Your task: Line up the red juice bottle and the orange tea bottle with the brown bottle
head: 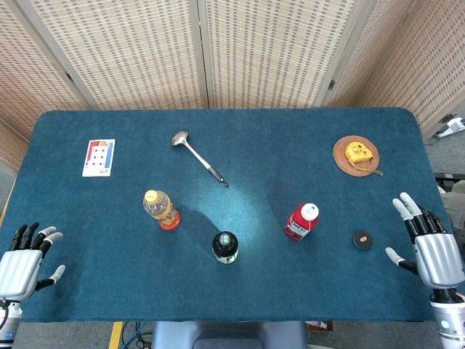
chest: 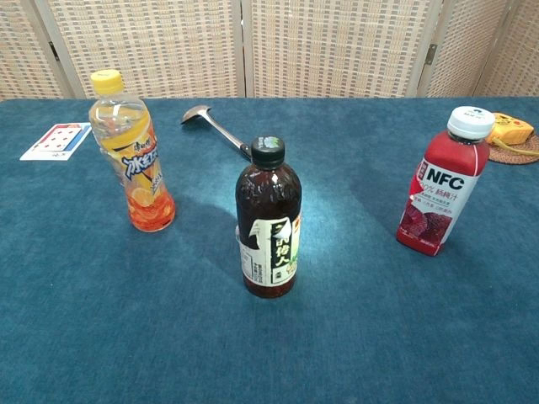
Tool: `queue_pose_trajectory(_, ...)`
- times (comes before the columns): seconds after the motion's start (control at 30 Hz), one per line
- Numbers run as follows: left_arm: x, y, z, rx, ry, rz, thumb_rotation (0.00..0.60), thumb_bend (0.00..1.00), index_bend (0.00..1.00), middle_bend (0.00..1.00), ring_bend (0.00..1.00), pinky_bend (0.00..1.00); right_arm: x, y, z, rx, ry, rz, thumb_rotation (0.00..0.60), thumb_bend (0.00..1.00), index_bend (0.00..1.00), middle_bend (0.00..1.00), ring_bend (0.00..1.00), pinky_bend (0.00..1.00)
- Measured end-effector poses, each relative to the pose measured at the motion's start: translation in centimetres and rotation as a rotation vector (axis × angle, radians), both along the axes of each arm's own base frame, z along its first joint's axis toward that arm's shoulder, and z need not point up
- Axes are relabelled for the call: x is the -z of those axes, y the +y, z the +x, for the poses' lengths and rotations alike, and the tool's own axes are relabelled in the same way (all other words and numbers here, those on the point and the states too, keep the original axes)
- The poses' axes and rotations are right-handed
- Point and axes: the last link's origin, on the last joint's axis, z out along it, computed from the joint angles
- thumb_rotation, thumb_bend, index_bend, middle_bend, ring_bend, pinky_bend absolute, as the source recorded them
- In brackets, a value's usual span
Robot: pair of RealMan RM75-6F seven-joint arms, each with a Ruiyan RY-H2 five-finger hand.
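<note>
Near the table's front edge, at its middle, the brown bottle (chest: 269,220) is seen upright. The orange tea bottle (chest: 135,154) stands toward the left edge and further back; the red juice bottle (chest: 441,183) toward the right, also set back. Nothing is grasped: left hand (head: 23,263) and right hand (head: 429,243) are held spread at the front corners. Judged unstarted; a reach to either bottle is called for first, then a pull forward into line.

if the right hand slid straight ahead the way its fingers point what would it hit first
Probably nothing: the right hand points up the table's right edge, passing right of the small dark disc and the woven coaster, though depth is unclear.
</note>
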Motion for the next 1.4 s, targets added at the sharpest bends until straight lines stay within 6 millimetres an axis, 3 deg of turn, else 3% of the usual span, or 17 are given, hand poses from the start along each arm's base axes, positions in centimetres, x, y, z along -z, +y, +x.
queue_pose_trajectory(0.07,0.1,0.0,-0.1,-0.004,-0.001,-0.001,0.6,0.22,0.5,0.18,0.02,0.06,0.0,0.0,0.1,-0.005,-0.009,0.003,0.6,0.05,0.11,0.07,0.12,0.22)
queue_pose_trajectory(0.13,0.1,0.0,-0.1,-0.012,0.013,0.0,0.6,0.22,0.5,0.18,0.03,0.24,0.0,0.1,0.1,-0.01,-0.018,0.009,0.6,0.06,0.11,0.07,0.12,0.22)
queue_pose_trajectory(0.2,0.2,0.0,-0.2,-0.02,0.022,-0.005,0.6,0.22,0.5,0.19,0.09,0.35,0.0,0.2,0.1,-0.013,-0.022,0.012,0.6,0.06,0.11,0.07,0.12,0.22)
queue_pose_trajectory(0.33,0.3,0.0,-0.2,-0.026,0.011,-0.02,0.6,0.22,0.5,0.36,0.27,0.43,-0.1,0.1,0.0,-0.007,-0.03,0.014,0.6,0.06,0.11,0.08,0.12,0.22)
queue_pose_trajectory(0.63,0.6,0.0,-0.2,-0.03,0.008,-0.043,0.6,0.22,0.48,0.4,0.3,0.44,0.0,-0.5,-0.7,0.039,-0.09,0.032,0.6,0.06,0.11,0.11,0.12,0.22)
queue_pose_trajectory(0.9,-0.2,0.1,0.0,0.007,-0.029,0.035,0.6,0.22,0.47,0.36,0.26,0.42,0.8,-1.9,-0.9,0.077,-0.143,0.082,0.6,0.06,0.11,0.13,0.12,0.22)
queue_pose_trajectory(1.4,-1.3,0.2,0.1,0.013,-0.052,0.073,0.6,0.22,0.47,0.36,0.26,0.42,4.1,-7.2,1.6,0.062,-0.291,0.216,0.6,0.06,0.11,0.15,0.12,0.22)
